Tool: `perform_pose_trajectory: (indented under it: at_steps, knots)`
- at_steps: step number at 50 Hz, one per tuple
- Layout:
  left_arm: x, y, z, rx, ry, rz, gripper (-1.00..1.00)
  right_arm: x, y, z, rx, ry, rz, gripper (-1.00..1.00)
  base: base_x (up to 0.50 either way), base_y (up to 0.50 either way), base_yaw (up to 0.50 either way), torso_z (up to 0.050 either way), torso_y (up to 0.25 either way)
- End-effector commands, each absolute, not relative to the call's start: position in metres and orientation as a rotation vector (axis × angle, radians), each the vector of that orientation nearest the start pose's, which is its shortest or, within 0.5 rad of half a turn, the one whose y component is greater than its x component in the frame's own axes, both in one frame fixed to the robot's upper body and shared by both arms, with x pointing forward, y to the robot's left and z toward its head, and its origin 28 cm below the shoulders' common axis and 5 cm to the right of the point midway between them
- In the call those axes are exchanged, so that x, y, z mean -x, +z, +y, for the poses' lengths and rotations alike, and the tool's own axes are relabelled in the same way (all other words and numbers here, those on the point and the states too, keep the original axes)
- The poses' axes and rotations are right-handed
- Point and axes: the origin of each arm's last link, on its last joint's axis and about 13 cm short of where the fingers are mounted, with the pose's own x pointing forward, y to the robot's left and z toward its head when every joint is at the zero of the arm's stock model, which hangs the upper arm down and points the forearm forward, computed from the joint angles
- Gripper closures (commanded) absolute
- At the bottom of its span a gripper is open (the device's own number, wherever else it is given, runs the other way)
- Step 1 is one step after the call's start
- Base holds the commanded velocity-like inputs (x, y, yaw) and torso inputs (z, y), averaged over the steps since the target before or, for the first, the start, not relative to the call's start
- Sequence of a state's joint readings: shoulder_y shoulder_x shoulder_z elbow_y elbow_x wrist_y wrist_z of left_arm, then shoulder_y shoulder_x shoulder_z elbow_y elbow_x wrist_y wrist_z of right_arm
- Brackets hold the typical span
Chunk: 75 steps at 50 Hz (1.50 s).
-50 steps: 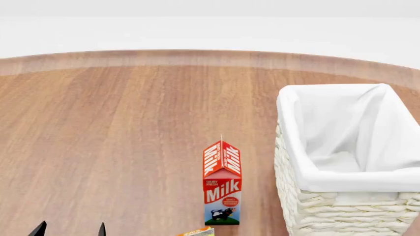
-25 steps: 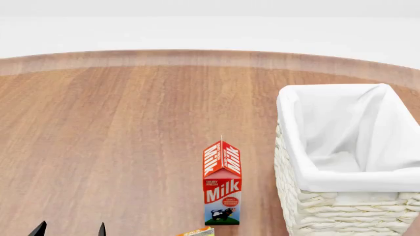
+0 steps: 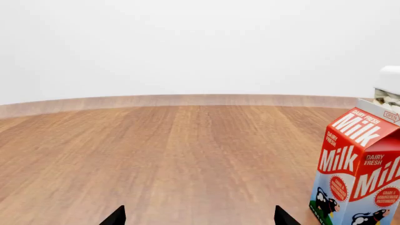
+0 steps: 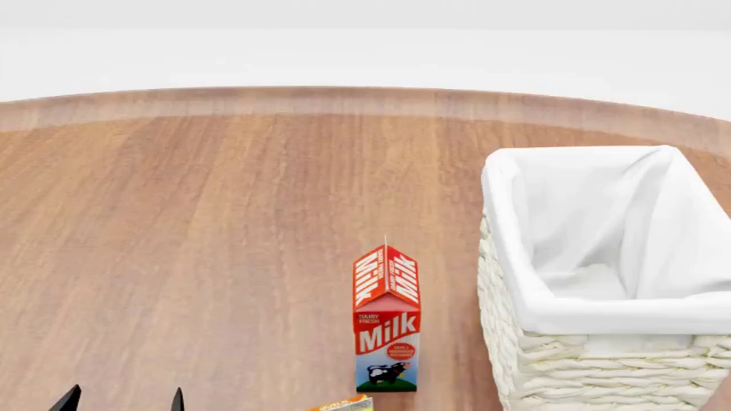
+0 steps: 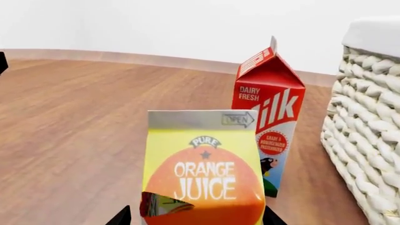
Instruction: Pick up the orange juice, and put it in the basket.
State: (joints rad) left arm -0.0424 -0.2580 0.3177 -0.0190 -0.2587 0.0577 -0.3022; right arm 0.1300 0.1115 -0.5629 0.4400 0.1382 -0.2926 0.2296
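Head view showed the wooden table [image 4: 205, 257] with the milk carton [image 4: 386, 321] standing upright just left of the basket [image 4: 605, 342], a gap between them; the basket's white cloth liner [image 4: 594, 223] was folded over the rim. Of the orange juice [image 4: 342, 404] only a sliver of the top showed at the bottom edge, in front of the milk carton — near the robot. Right wrist view filled that in: orange juice [image 5: 203, 164] upright and close up, label facing the camera, milk carton [image 5: 269, 117] behind it and the woven basket wall [image 5: 368, 140] beside both. The right gripper [image 5: 196, 216] showed only two dark fingertips [image 5: 120, 216] either side of the juice carton's lower part, spread wider than the carton; contact couldn't be told. The right gripper wasn't seen in the head view. Left gripper [image 4: 122, 399] appeared as two dark tips at the head view's bottom left, well apart from the cartons; in the left wrist view the left gripper [image 3: 196, 216] had its tips spread wide over bare table [image 3: 156, 154], nothing between them — milk carton [image 3: 359, 168] off to one side, a bit of basket [image 3: 388, 91] behind it.
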Motion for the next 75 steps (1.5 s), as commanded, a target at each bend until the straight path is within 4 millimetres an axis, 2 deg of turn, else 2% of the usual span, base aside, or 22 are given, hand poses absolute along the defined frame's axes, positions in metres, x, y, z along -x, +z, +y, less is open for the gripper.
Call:
perform_pose_trajectory:
  at_steps: [1,2,14,38,61,74,75]
  knots:
    - [-0.211,0.013,0.205,0.0,0.0,0.0,-1.0,-0.202,-0.042,-0.035,0.068,0.267,0.073,-1.0,0.0,0.0,0.0,0.0,0.0]
    - [-0.211,0.013,0.205,0.0,0.0,0.0,-1.0,-0.202,-0.042,-0.035,0.067,0.267,0.073,1.0,0.0,0.0,0.0,0.0,0.0]
    - [-0.211,0.013,0.205,0.0,0.0,0.0,-1.0,-0.198,-0.035,-0.037,0.062,0.266,0.054,1.0,0.0,0.0,0.0,0.0,0.0]
    - [-0.211,0.013,0.205,0.0,0.0,0.0,-1.0,-0.185,0.01,-0.044,0.052,0.273,-0.033,1.0,0.0,0.0,0.0,0.0,0.001]
    - [-0.211,0.013,0.205,0.0,0.0,0.0,-1.0,-0.18,0.053,-0.046,0.074,0.28,-0.122,1.0,0.0,0.0,0.0,0.0,0.0]
    - [-0.211,0.013,0.205,0.0,0.0,0.0,-1.0,-0.178,0.083,-0.047,0.076,0.269,-0.193,1.0,0.0,0.0,0.0,0.0,0.001]
    - [-0.211,0.013,0.205,0.0,0.0,0.0,-1.0,-0.176,0.09,-0.047,0.076,0.268,-0.208,1.0,0.0,0.0,0.0,0.0,0.0]
